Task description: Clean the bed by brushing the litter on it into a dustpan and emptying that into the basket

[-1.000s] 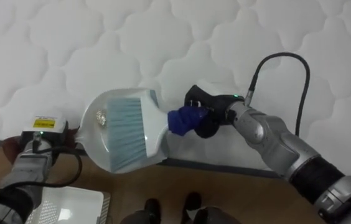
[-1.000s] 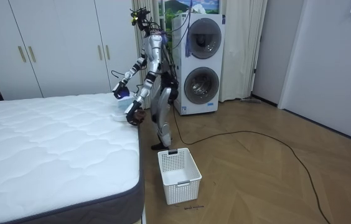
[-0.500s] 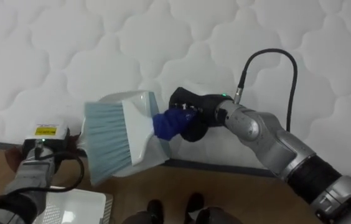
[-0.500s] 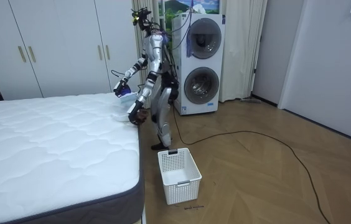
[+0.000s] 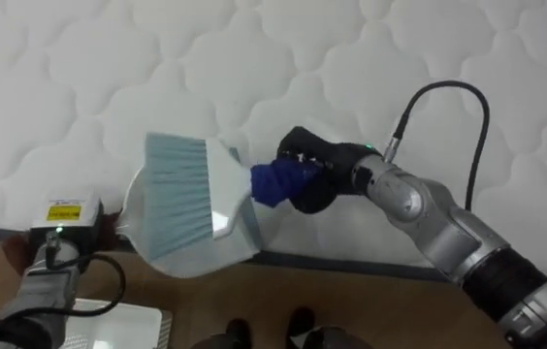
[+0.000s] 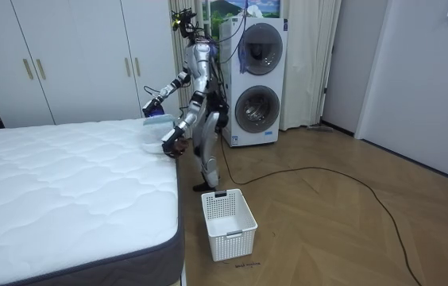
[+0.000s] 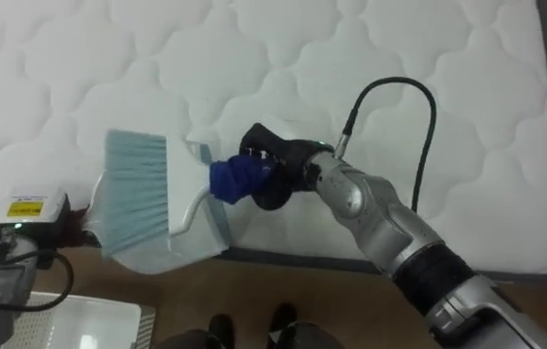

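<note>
My right hand (image 5: 314,181) is shut on the blue handle of a hand brush (image 5: 275,182). The brush's pale blue bristles (image 5: 180,190) lie over a translucent white dustpan (image 5: 192,254). The pan sits at the near edge of the white quilted mattress (image 5: 157,68) and juts out over the floor. My left hand (image 5: 109,227) holds the pan's left side. In the room view I stand at the bed's corner, with the brush (image 6: 153,112) raised above the dustpan (image 6: 154,141).
A white plastic basket (image 6: 228,222) stands on the wooden floor beside the bed, and its corner (image 5: 123,325) shows below the pan. Two stacked washing machines (image 6: 260,79) are behind me, and white wardrobes (image 6: 73,63) stand beyond the bed.
The brush swept left and down across the pan, then came back up and to the right. In the room view my right hand has risen a little.
</note>
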{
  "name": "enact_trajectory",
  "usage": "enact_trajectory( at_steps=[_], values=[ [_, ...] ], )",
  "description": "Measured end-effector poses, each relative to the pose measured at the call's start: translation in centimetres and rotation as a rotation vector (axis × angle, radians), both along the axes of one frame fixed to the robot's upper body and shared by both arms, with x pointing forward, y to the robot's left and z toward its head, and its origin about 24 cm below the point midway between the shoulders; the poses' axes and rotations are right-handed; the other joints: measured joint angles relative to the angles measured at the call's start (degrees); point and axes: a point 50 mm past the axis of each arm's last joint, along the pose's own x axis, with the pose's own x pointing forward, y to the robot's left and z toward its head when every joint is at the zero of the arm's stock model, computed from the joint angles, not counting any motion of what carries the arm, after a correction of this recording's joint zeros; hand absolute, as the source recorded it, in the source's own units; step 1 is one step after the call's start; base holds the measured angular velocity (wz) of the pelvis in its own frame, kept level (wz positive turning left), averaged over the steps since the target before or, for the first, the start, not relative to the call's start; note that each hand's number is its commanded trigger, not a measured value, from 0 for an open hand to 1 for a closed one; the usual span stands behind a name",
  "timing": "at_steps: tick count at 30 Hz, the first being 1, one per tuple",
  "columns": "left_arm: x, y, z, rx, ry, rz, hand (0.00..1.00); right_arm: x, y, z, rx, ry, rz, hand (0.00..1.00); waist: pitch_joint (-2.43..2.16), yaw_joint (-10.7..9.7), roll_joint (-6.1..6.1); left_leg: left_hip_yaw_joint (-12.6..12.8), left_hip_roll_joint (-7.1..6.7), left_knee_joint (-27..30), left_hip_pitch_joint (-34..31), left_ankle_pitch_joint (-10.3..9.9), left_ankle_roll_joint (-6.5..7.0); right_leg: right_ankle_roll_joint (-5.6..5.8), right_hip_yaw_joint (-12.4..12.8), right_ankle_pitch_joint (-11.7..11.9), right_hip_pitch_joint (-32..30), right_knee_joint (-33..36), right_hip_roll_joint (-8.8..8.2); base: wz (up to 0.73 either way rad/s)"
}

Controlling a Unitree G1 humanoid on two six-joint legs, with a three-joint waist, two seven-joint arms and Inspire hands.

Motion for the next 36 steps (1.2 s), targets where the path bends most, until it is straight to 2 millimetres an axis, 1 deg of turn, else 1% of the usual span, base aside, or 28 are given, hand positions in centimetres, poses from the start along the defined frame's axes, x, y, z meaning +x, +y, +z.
enact_trajectory(
  at_steps=[1,3,4,5,6,7,8,9,10,11,12,13,14,15,16,19,21,22,23,24,26,28,29,31,34,35,36],
  values=[
    [-0.1,0.0,0.0,-0.005,-0.007,-0.001,1.0,-0.1,-0.4,-0.2,0.016,-0.001,-0.022,1.0,0.01,-0.08,-0.01,-0.08,-0.03,-0.19,0.37,0.03,0.04,0.07,-0.06,0.1,0.41,-0.25,0.01,0.0],
    [-0.4,-0.1,-0.2,-0.008,-0.032,-0.01,1.0,-0.3,-1.9,-1.1,0.078,0.012,-0.121,1.0,-0.01,-0.72,-0.11,-0.32,-0.18,-0.76,1.98,0.07,0.14,0.48,-0.1,0.1,2.3,-0.91,0.07,0.04],
    [-0.4,-0.1,-0.1,-0.006,-0.042,-0.013,1.0,-0.3,-2.3,-1.1,0.099,0.015,-0.147,1.0,-0.06,-0.91,-0.2,-0.48,-0.25,-1.11,2.17,0.07,0.14,0.58,-0.1,0.15,2.53,-1.15,0.12,0.07],
    [-0.2,-0.1,0.2,0.002,-0.067,-0.023,1.0,-0.3,-3.2,-1.3,0.149,0.02,-0.199,1.0,-0.04,-1.23,-0.4,-0.63,-0.3,-1.32,2.48,0.07,0.15,0.83,-0.01,0.34,2.87,-1.78,0.31,0.03],
    [0.0,-0.2,0.4,0.003,-0.087,-0.032,1.0,-0.4,-4.2,-1.4,0.206,0.027,-0.262,1.0,-0.21,-1.44,-0.7,-0.59,-0.29,-2.0,2.76,0.09,0.17,0.94,0.03,0.53,3.21,-2.2,0.42,0.0],
    [0.0,-0.2,0.5,-0.001,-0.097,-0.031,1.0,-0.4,-4.6,-1.4,0.237,0.027,-0.292,0.98,-0.3,-1.37,-0.84,-0.57,-0.3,-2.22,2.97,0.09,0.19,0.95,0.06,0.66,3.37,-2.45,0.47,-0.06],
    [0.0,-0.2,0.5,-0.008,-0.111,-0.028,1.0,-0.4,-5.3,-1.3,0.29,0.018,-0.346,0.79,-0.3,-1.59,-0.97,-0.57,-0.3,-2.7,3.59,0.12,0.23,1.03,0.03,0.84,3.99,-3.01,0.58,-0.07],
    [-0.2,-0.2,0.5,-0.016,-0.125,-0.029,1.0,-0.5,-6.1,-1.2,0.34,0.01,-0.401,0.55,-0.33,-1.88,-1.03,-0.59,-0.3,-3.51,4.54,0.17,0.32,1.11,-0.01,1.11,4.98,-3.91,0.75,-0.05],
    [-0.3,-0.2,0.5,-0.021,-0.129,-0.029,1.0,-0.5,-6.5,-1.2,0.366,0.009,-0.427,0.04,-0.36,-2.08,-1.05,-0.57,-0.3,-3.97,5.15,0.21,0.35,1.19,-0.02,1.21,5.62,-4.39,0.85,-0.04],
    [-0.7,-0.3,0.3,-0.032,-0.137,-0.029,1.0,-0.7,-7.3,-1.3,0.408,0.004,-0.479,0.0,-0.38,-2.57,-1.07,-0.54,-0.29,-4.64,6.49,0.23,0.37,1.31,-0.02,1.29,6.99,-5.23,1.02,-0.05],
    [-0.9,-0.3,0.3,-0.04,-0.151,-0.03,1.0,-0.9,-8.2,-1.3,0.441,-0.005,-0.528,0.0,-0.46,-2.95,-1.16,-0.56,-0.25,-5.06,7.65,0.25,0.4,1.41,-0.02,1.31,8.19,-5.81,1.22,-0.05],
    [-1.0,-0.4,0.4,-0.042,-0.158,-0.032,1.0,-1.1,-8.6,-1.4,0.449,-0.012,-0.552,0.0,-0.66,-3.05,-1.26,-0.57,-0.24,-5.25,8.04,0.25,0.4,1.5,0.0,1.35,8.65,-6.42,1.34,-0.06],
    [-1.3,-0.5,0.5,-0.05,-0.186,-0.038,1.0,-1.5,-9.5,-1.5,0.465,-0.027,-0.599,0.0,-0.89,-3.1,-1.45,-0.52,-0.19,-5.82,8.94,0.25,0.4,1.65,0.04,1.46,9.6,-6.97,1.57,0.0],
    [-1.5,-0.8,0.6,-0.061,-0.214,-0.042,1.0,-1.9,-10.5,-1.7,0.499,-0.033,-0.656,0.0,-0.94,-3.12,-1.49,-0.54,-0.11,-6.22,9.92,0.25,0.4,1.78,0.05,1.55,10.79,-7.78,1.8,0.0],
    [-1.6,-1.0,0.6,-0.069,-0.225,-0.042,1.0,-2.1,-10.9,-1.8,0.514,-0.037,-0.683,0.0,-0.97,-3.14,-1.46,-0.63,-0.12,-6.34,10.35,0.24,0.39,1.82,0.07,1.57,11.33,-8.09,1.86,0.0],
    [-2.1,-1.6,0.7,-0.082,-0.258,-0.06,1.0,-2.6,-12.1,-1.8,0.574,-0.065,-0.783,0.0,-1.28,-3.15,-1.17,-0.82,-0.15,-7.64,13.0,0.24,0.39,2.11,0.42,1.75,14.01,-9.57,2.25,-0.03],
    [-2.2,-1.8,1.3,-0.077,-0.294,-0.078,1.0,-2.7,-13.1,-1.4,0.606,-0.106,-0.848,0.0,-1.9,-2.97,-0.59,-0.86,-0.15,-9.07,14.86,0.25,0.39,2.44,1.35,1.95,15.45,-10.45,2.64,0.0],
    [-2.3,-1.8,1.4,-0.08,-0.3,-0.076,1.0,-2.8,-13.3,-1.2,0.622,-0.116,-0.863,0.0,-2.06,-2.9,-0.36,-0.87,-0.13,-9.28,15.37,0.25,0.38,2.53,1.47,2.02,15.98,-10.74,2.73,0.0],
    [-2.7,-1.7,1.4,-0.088,-0.305,-0.07,1.0,-2.8,-13.6,-1.0,0.657,-0.131,-0.889,0.0,-2.65,-2.87,0.38,-0.9,-0.14,-9.95,16.56,0.25,0.38,2.65,1.43,2.09,17.18,-11.38,2.83,0.0],
    [-3.1,-1.7,1.3,-0.093,-0.308,-0.065,1.0,-3.0,-13.7,-0.8,0.694,-0.142,-0.906,0.0,-3.1,-2.87,1.08,-0.9,-0.18,-10.64,17.93,0.25,0.37,2.69,1.43,2.11,18.46,-11.74,2.88,0.0],
    [-3.6,-1.4,1.3,-0.099,-0.31,-0.052,1.0,-3.1,-13.7,-0.7,0.727,-0.143,-0.913,0.0,-3.57,-2.85,1.81,-0.97,-0.27,-11.91,20.17,0.31,0.29,2.82,1.44,2.04,20.58,-12.59,2.97,0.0],
    [-4.1,-1.1,1.2,-0.109,-0.308,-0.03,1.0,-3.3,-13.8,-0.8,0.737,-0.139,-0.921,0.0,-3.62,-2.74,2.07,-1.02,-0.35,-13.29,22.57,0.39,0.15,2.99,1.43,1.92,22.99,-13.49,3.11,0.04],
    [-4.7,-0.8,1.1,-0.117,-0.303,-0.015,1.0,-3.6,-13.9,-0.7,0.752,-0.144,-0.923,0.0,-3.63,-2.71,2.08,-1.02,-0.46,-14.35,23.9,0.43,0.05,3.1,1.44,1.78,24.08,-13.73,3.12,0.05],
    [-5.4,-0.6,1.2,-0.124,-0.302,-0.002,1.0,-4.0,-14.2,-0.1,0.777,-0.173,-0.928,0.0,-3.67,-2.76,2.15,-1.21,-0.61,-15.05,24.96,0.45,0.02,3.21,1.36,1.64,25.0,-13.98,3.11,0.08],
    [-6.3,-0.7,1.2,-0.139,-0.284,0.016,1.0,-4.6,-14.7,0.2,0.798,-0.205,-0.959,0.0,-3.67,-2.64,2.15,-2.64,-0.9,-14.83,26.28,0.5,-0.02,3.51,0.55,1.49,27.47,-14.87,3.11,0.22],
    [-6.3,-0.8,1.3,-0.157,-0.281,0.019,1.0,-5.0,-15.0,0.1,0.799,-0.214,-0.978,0.0,-3.65,-2.73,2.19,-3.66,-1.05,-14.74,26.65,0.5,0.0,3.68,-0.38,1.55,28.7,-15.7,3.09,0.41],
    [-6.4,-0.9,1.5,-0.173,-0.287,0.025,1.0,-5.3,-15.2,0.1,0.797,-0.223,-0.997,0.0,-3.67,-2.79,2.15,-4.54,-1.23,-14.73,26.72,0.53,0.04,3.86,-0.68,1.52,29.26,-16.19,3.13,0.42]
  ],
)
